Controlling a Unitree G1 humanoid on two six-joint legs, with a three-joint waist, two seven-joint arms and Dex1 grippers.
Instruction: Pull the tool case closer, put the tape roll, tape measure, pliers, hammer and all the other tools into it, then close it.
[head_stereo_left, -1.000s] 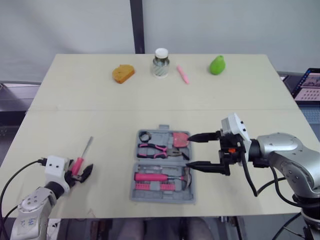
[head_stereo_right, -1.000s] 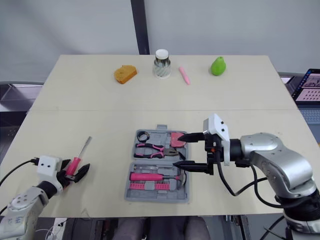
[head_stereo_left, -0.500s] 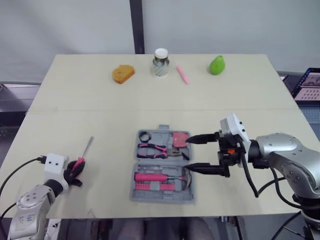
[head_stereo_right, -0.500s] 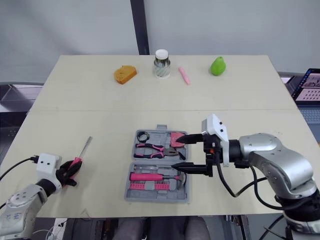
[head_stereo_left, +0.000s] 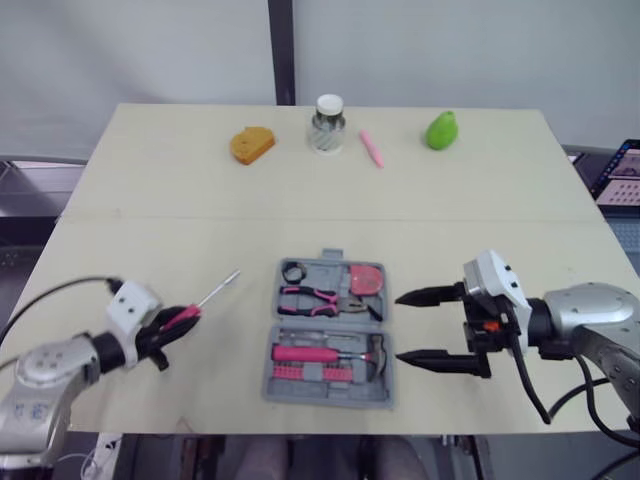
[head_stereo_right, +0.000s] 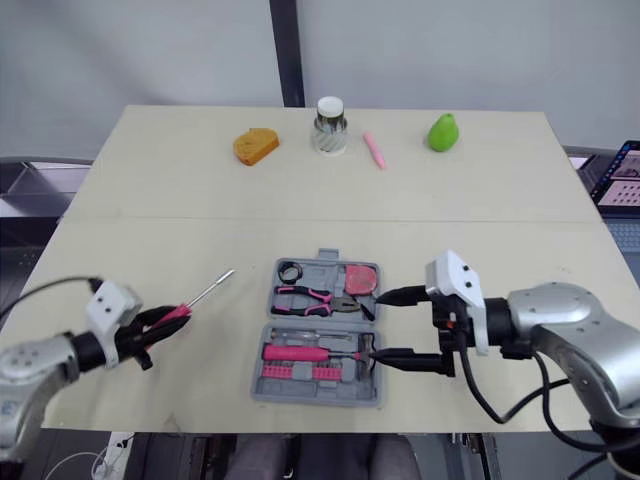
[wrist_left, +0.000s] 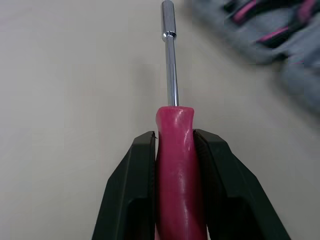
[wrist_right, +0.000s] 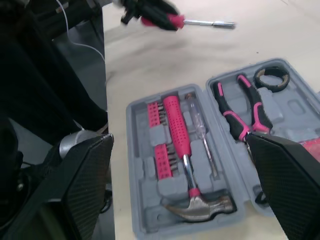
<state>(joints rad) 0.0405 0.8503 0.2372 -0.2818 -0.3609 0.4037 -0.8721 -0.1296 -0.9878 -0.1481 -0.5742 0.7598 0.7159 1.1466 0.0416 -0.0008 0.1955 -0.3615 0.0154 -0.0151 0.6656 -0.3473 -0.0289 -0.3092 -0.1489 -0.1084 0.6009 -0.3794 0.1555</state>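
Note:
The grey tool case (head_stereo_left: 322, 396) lies open at the table's front middle. In it are a tape roll (head_stereo_left: 293, 271), pink-handled pliers (head_stereo_left: 318, 299), a pink tape measure (head_stereo_left: 365, 279) and a hammer (head_stereo_left: 320, 354). Left of the case, my left gripper (head_stereo_left: 183, 321) is shut on the pink handle of a screwdriver (wrist_left: 176, 165), held off the table with its steel shaft (head_stereo_left: 218, 287) pointing toward the case. My right gripper (head_stereo_left: 402, 327) stands open just right of the case, with nothing between its fingers. The right wrist view looks over the hammer (wrist_right: 182, 145) and pliers (wrist_right: 240, 112).
Along the table's far edge stand an orange bread-shaped piece (head_stereo_left: 251, 144), a small jar (head_stereo_left: 327, 125), a pink marker (head_stereo_left: 371, 148) and a green pear (head_stereo_left: 441, 130). A laptop (head_stereo_left: 620, 175) sits off the table's right side.
My left gripper shut on the screwdriver, lifted it and carried it right toward the case. My right gripper drew back to the right, off the case's edge.

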